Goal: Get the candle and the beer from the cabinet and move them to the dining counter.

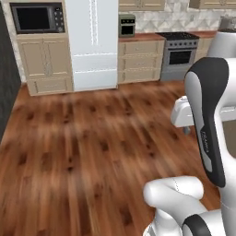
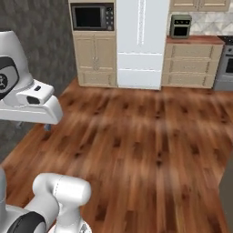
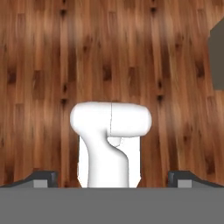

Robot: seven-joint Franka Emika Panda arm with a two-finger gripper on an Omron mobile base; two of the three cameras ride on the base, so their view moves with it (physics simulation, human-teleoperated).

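Observation:
The candle, the beer and the dining counter are out of view. Lower edges of beige upper wall cabinets [image 1: 140,4] run along the far wall; I cannot tell which one is the task's cabinet. My gripper [image 3: 113,177] hangs over the bare wood floor, its two dark fingertips [image 3: 43,177] far apart and nothing between them, so it is open. The white hand also shows beside the arm [image 1: 185,129] and at the left of the right base view [image 2: 47,126].
Along the far wall stand a white fridge [image 1: 92,41], a built-in microwave [image 1: 37,18] over beige cupboards, a toaster oven [image 1: 126,25] on drawer cabinets [image 1: 140,60] and a stove [image 1: 179,50]. A dark wall [image 2: 32,45] runs on the left. Wood floor [image 1: 92,138] lies between.

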